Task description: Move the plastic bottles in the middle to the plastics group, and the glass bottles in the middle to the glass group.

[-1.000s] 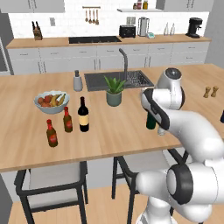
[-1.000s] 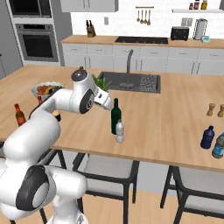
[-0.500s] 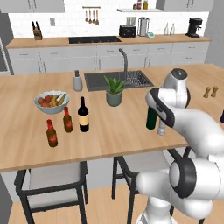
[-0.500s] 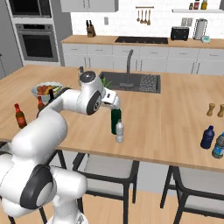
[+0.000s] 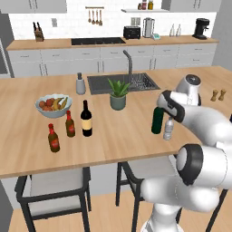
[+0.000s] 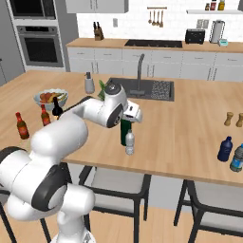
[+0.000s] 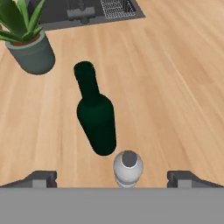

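A small clear plastic bottle (image 7: 128,168) stands on the wooden island just in front of a plain dark green glass bottle (image 7: 96,116). My gripper (image 7: 113,179) hovers open above the clear bottle, one fingertip on each side and touching nothing. From the base views, the gripper (image 5: 164,112) (image 6: 129,123) hangs over the green bottle (image 5: 157,122) (image 6: 123,135) and the clear bottle (image 5: 168,129) (image 6: 129,143). A near-black wine bottle (image 5: 86,119) with a cream label stands by two small brown red-labelled bottles (image 5: 70,124) (image 5: 53,138). Two blue plastic bottles (image 6: 225,149) stand at the far right.
A potted plant (image 5: 118,94) stands just behind the bottles, in front of the sink (image 5: 122,82). A fruit bowl (image 5: 52,105) sits by the brown bottles. Salt and pepper mills (image 5: 218,95) stand on the right of the island. Stools are tucked under the near edge.
The arm has swung a little to the right and the hand now sits over the green and clear bottles. The gripper has stayed open.
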